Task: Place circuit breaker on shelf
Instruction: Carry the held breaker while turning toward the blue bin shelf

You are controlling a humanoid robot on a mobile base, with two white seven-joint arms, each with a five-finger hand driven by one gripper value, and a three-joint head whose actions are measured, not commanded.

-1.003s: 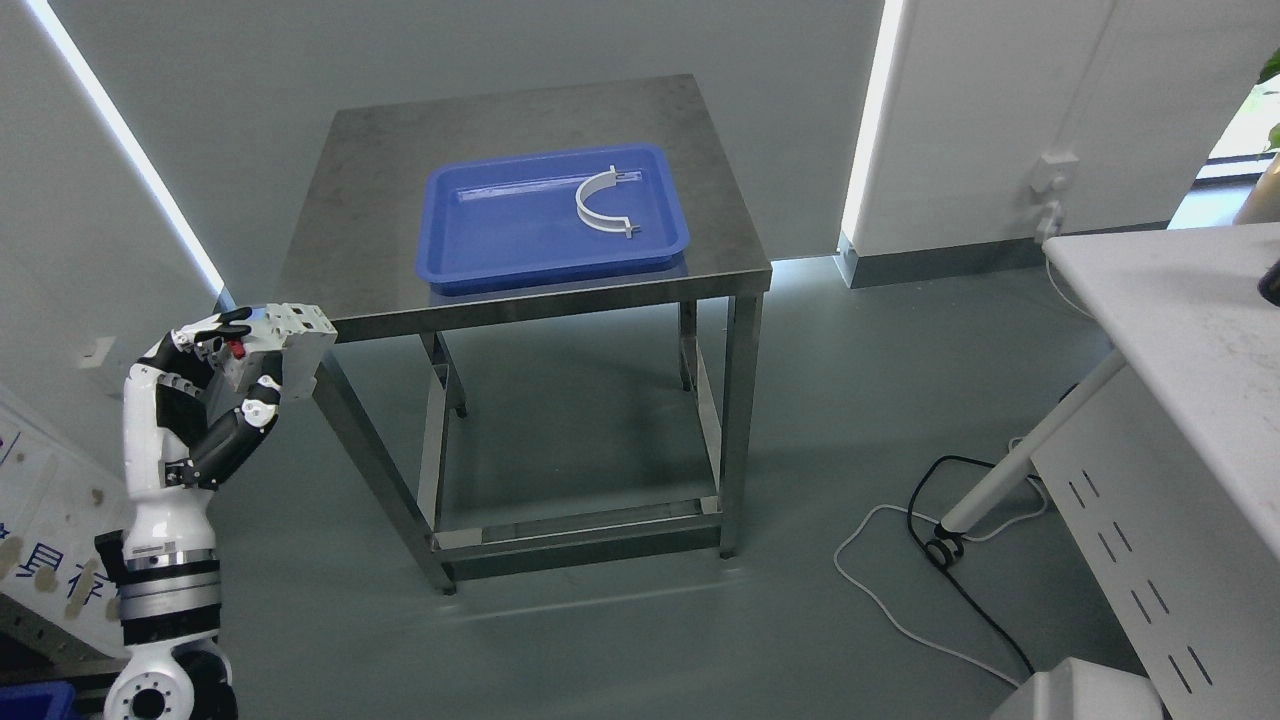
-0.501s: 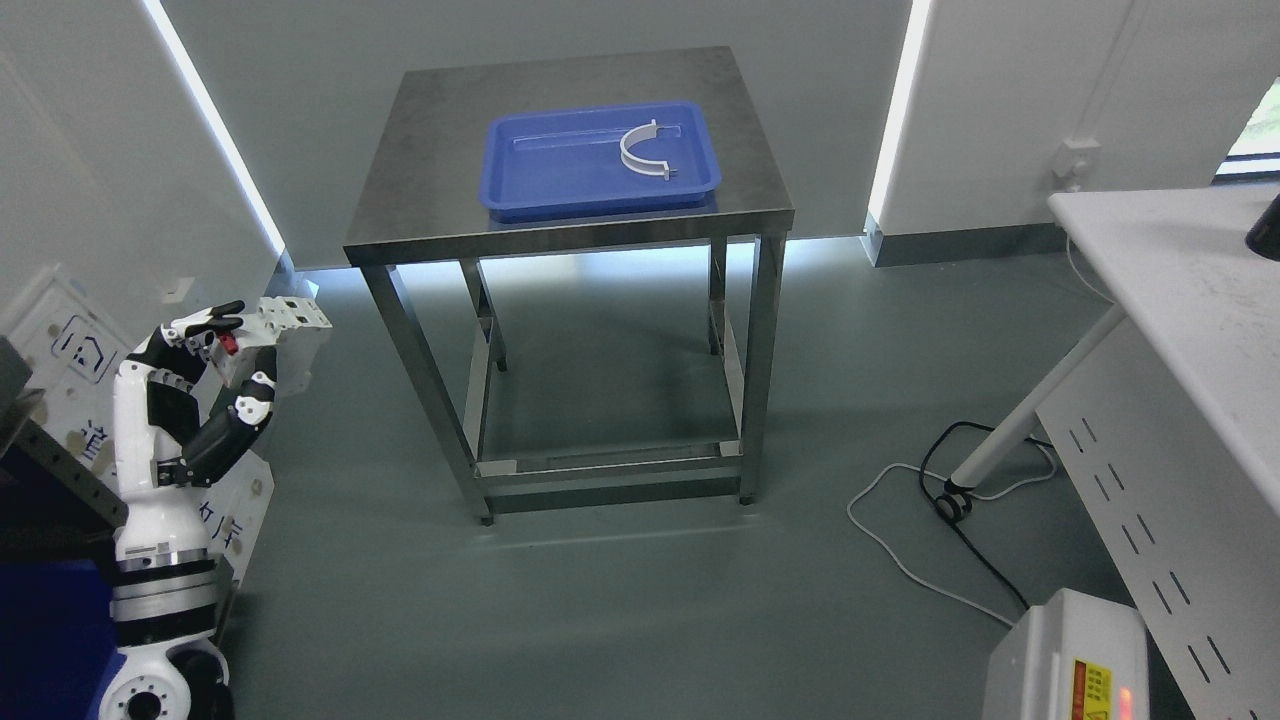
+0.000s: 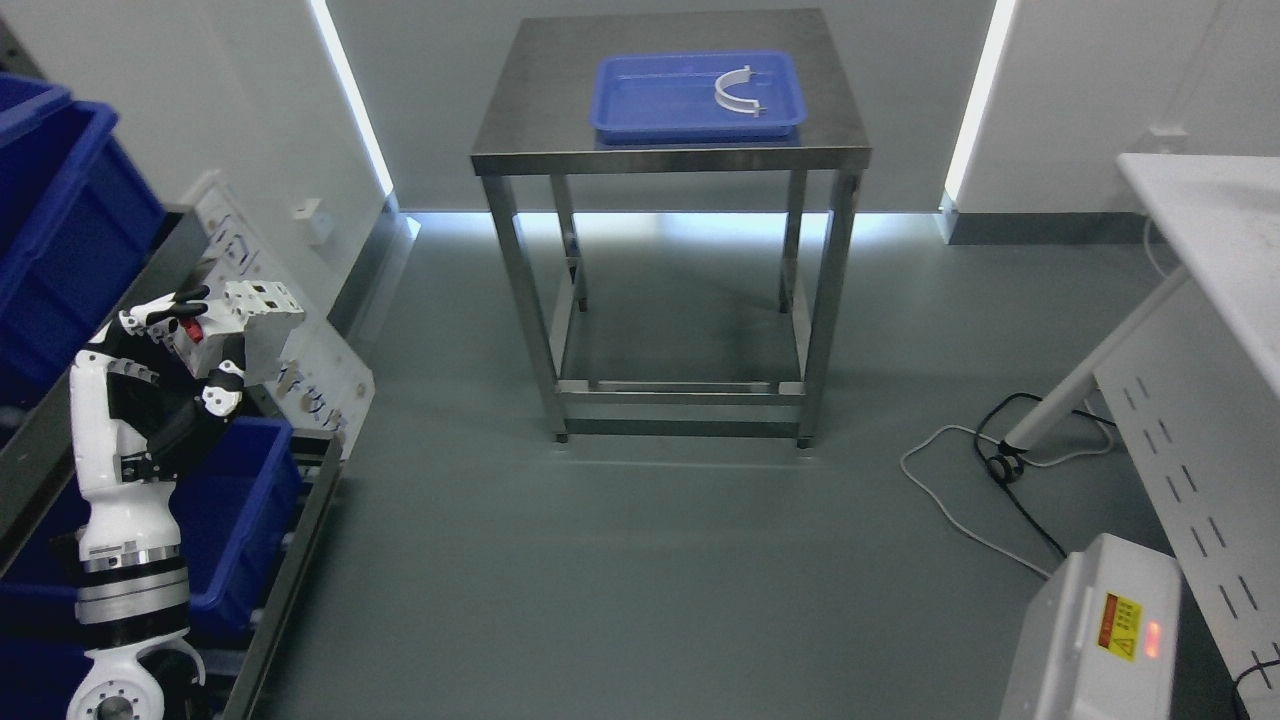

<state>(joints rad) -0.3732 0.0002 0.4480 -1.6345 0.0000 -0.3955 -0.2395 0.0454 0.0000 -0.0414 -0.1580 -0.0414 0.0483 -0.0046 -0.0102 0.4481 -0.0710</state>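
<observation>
The robot's left hand (image 3: 185, 345) grips the white circuit breaker (image 3: 245, 325) upright at chest height, with the shelf (image 3: 300, 500) and its blue bins (image 3: 235, 480) just below and to its left, the desk (image 3: 670, 150) well behind.

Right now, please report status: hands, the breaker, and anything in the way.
Left hand shut on circuit breaker, held up beside the shelf. Right hand not in view. Blue bins occupy the shelf. Breaker not yet placed.
</observation>
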